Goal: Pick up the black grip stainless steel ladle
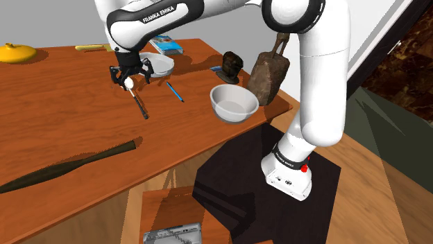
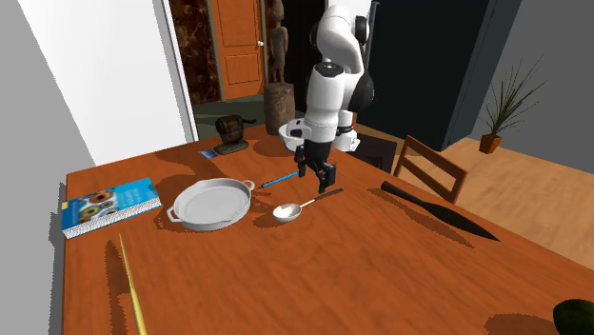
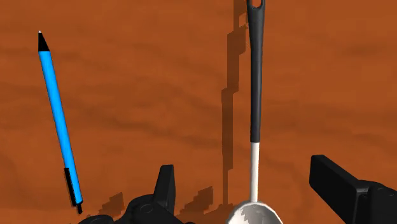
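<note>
**Ladle flat on table, tool released above it**

Ladle lies on the wooden table: black grip at one end, bare steel shaft and round bowl at the other. In the wrist view the shaft runs between the two fingers of the tool. The fingers are spread wide and neither touches the ladle, so nothing is grasped. The ladle's bowl is nearest the tool and the grip points away from it. A blue pen lies on the table outside one finger, roughly parallel to the ladle and apart from it.

Shoulder view: the tool is upper left of centre, hanging over the bowl end of the ladle. The grip runs down and right from there. The blue pen is just right of it. A white two-handled pan is close behind the tool. A white bowl is farther right, near the table edge. A long dark paddle-shaped object lies lower left.

Second exterior view: the ladle is at frame centre, its bowl beside the white two-handled pan and its grip toward the right. The tool is above the shaft. A book lies at the left of the table.
</note>
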### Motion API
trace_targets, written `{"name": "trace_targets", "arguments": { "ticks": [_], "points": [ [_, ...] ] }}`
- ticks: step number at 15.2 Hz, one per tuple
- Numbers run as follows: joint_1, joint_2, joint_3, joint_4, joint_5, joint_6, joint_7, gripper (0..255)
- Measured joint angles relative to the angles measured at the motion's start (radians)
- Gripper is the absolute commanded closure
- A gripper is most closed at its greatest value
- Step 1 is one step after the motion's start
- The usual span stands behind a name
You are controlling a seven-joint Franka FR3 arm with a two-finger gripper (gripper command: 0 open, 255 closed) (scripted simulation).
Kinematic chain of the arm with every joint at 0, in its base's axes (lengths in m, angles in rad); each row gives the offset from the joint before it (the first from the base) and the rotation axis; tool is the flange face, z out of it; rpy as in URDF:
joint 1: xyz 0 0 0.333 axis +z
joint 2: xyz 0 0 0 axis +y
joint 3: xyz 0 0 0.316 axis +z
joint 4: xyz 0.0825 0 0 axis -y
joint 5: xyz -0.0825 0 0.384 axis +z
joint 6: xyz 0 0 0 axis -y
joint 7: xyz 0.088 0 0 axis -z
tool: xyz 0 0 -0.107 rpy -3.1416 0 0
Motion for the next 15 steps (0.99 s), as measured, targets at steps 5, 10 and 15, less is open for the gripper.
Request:
{"name": "trace_targets", "arguments": {
  "ticks": [5, 10, 15],
  "points": [
    [0.023, 0.096, -0.01, 0.081, -0.017, 0.008, 0.023, 0],
    [0.027, 0.127, -0.015, 0.071, -0.025, 0.047, 0.033, 255],
    [0.026, 0.131, -0.015, 0.07, -0.026, 0.053, 0.034, 255]
  ]
}}
